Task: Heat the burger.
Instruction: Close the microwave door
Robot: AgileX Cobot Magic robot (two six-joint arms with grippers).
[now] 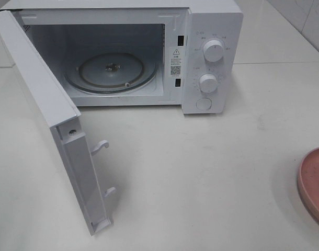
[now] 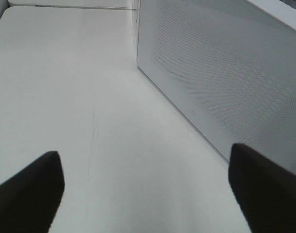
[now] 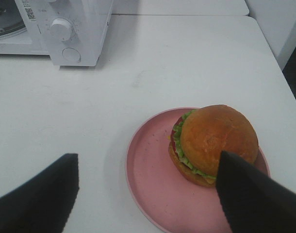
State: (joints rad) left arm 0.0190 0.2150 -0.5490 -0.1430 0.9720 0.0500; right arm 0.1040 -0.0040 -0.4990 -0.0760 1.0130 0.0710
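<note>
You see one burger [image 3: 213, 143] on one pink plate [image 3: 148, 179], one open microwave [image 1: 212, 57], a white desk [image 1: 201, 172]; both jaws stand released.

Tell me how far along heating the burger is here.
Done: the microwave door stands wide open, the glass turntable bare. In hand: nothing; the open right gripper hovers over the burger on its pink plate, the left gripper is open beside the door. Left: loading, closing, starting.

microwave [image 1: 212, 57] sticker – QR code, print too small to read
</note>
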